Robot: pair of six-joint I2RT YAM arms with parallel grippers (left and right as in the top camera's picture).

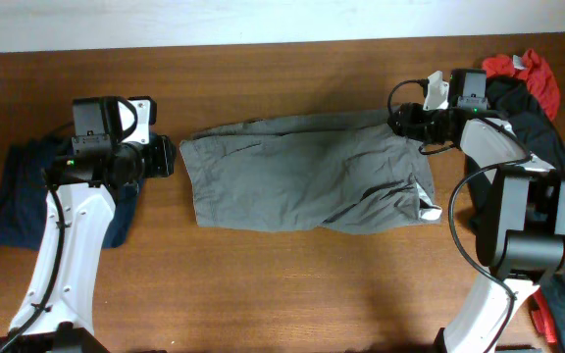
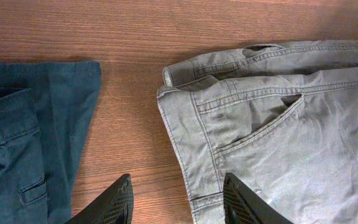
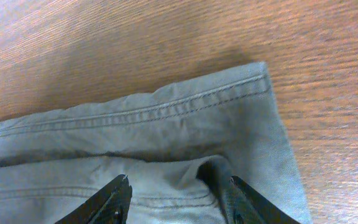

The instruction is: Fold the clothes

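Observation:
The clothes, a pair of grey shorts (image 1: 307,172), lie folded lengthwise across the middle of the table, waistband along the back edge. My left gripper (image 1: 165,157) hovers open at the left side of the shorts. In the left wrist view its jaws (image 2: 178,198) straddle the side edge (image 2: 194,149) of the shorts and bare wood, holding nothing. My right gripper (image 1: 405,120) sits at the far right corner of the shorts. In the right wrist view it (image 3: 179,193) stands open over the waistband, with a small raised fold of cloth (image 3: 213,171) by its right finger.
A dark navy garment (image 1: 18,191) lies at the left under my left arm, also seen as folded navy cloth (image 2: 30,137) beside the shorts. Black and red garments (image 1: 533,88) are piled at the back right. The wooden table (image 1: 282,284) runs along the front.

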